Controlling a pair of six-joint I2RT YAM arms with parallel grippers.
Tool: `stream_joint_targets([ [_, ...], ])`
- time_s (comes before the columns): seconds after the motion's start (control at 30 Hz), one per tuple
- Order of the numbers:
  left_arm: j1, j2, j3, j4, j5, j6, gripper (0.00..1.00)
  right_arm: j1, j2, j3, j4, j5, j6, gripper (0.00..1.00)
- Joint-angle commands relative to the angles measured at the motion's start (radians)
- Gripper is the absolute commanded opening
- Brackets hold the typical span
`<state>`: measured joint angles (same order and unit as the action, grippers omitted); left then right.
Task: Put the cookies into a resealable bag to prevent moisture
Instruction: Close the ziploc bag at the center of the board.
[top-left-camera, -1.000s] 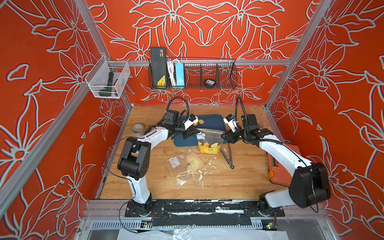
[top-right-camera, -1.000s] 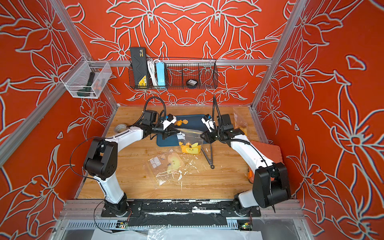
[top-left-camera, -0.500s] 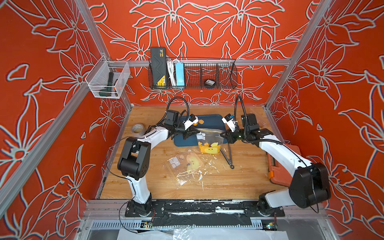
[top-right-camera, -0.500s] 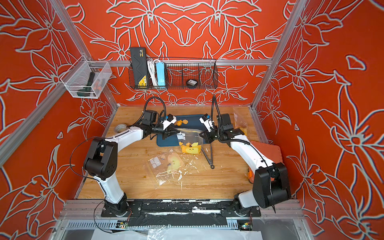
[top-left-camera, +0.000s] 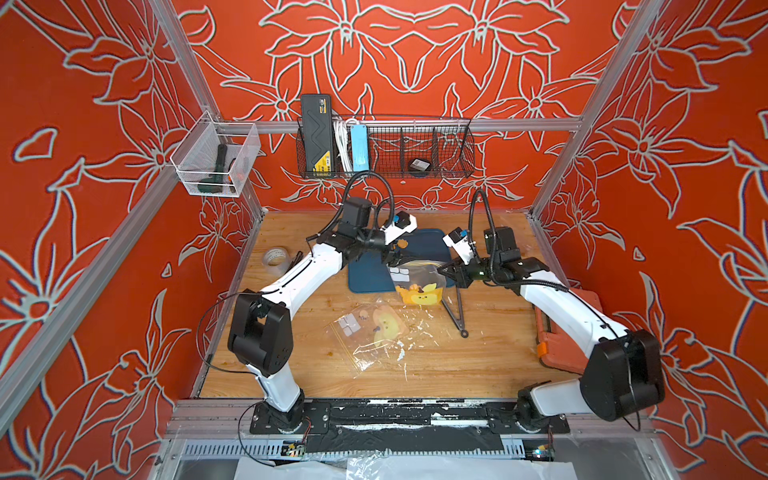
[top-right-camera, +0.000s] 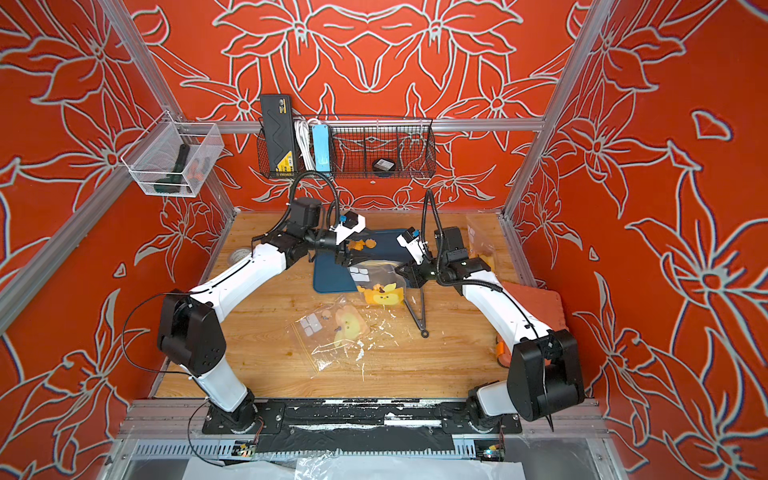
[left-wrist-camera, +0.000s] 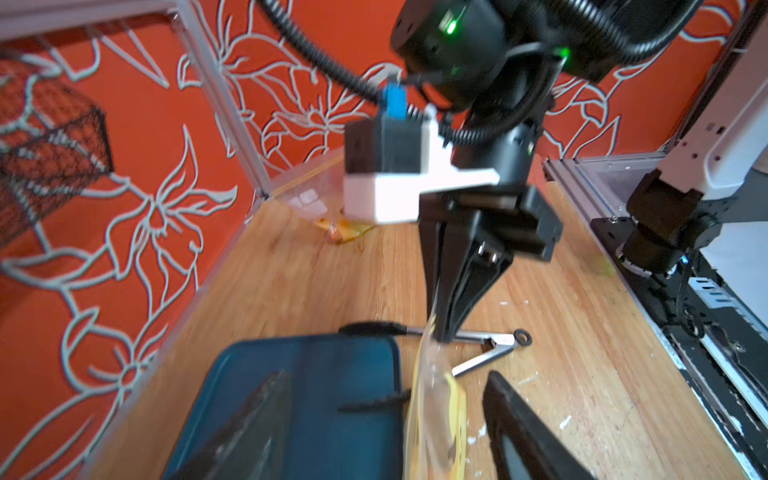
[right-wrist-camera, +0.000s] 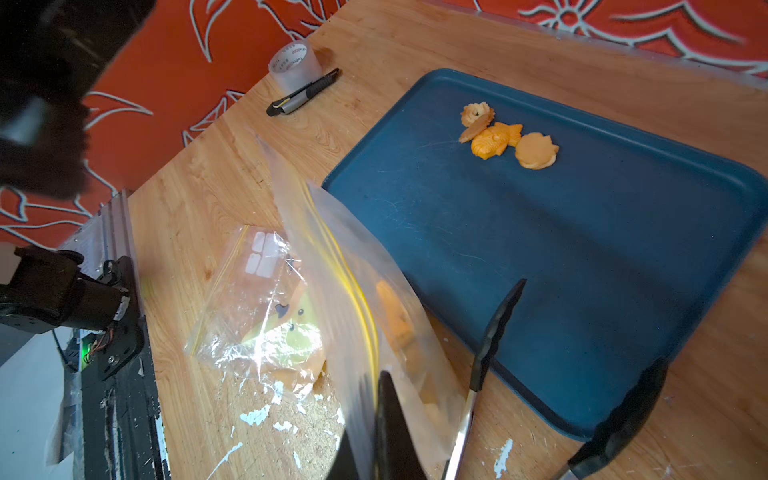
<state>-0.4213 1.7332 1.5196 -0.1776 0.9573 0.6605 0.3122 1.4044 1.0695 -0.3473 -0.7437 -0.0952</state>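
The cookies, four small orange and tan biscuits, lie touching one another in a cluster near the far edge of the blue tray. They look light, rigid and brittle, with thin points and scalloped rims that would likely chip under a hard squeeze. I judge the broad sides the place to pinch, gently, one at a time. On the smooth tray they may skid when nudged.

The tray sits midway along the far edge of the table. Its near right corner is overlapped by the resealable bag, a thin, limp, slippery film with a yellow zip strip. Orange shapes show through it, probably cookies already inside.

The right gripper is pressed together on the bag's top edge, holding it up. The left gripper stands spread, a finger on each side of the bag's other end, gripping nothing. The film will probably sag unless held by its stiffer zip strip.

Tongs lie just beside the bag, and a second clear bag lies flat near the table's middle.
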Motion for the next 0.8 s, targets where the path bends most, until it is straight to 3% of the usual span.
stream_joint_targets([
  [0.0,-0.043,0.067,0.063,-0.178,-0.027,0.105,0.7,-0.001,-0.025,-0.012,0.037,-0.052,-0.013,0.0],
  [0.33,-0.115,0.119,0.074,-0.196,-0.164,0.121,0.62,-0.001,-0.03,-0.016,0.041,-0.056,-0.014,0.0],
  [0.63,-0.114,0.15,0.087,-0.203,-0.204,0.123,0.4,-0.001,-0.033,-0.017,0.04,-0.057,-0.015,0.0],
  [0.77,-0.114,0.153,0.08,-0.209,-0.214,0.131,0.38,-0.001,-0.031,-0.013,0.038,-0.056,-0.015,0.0],
])
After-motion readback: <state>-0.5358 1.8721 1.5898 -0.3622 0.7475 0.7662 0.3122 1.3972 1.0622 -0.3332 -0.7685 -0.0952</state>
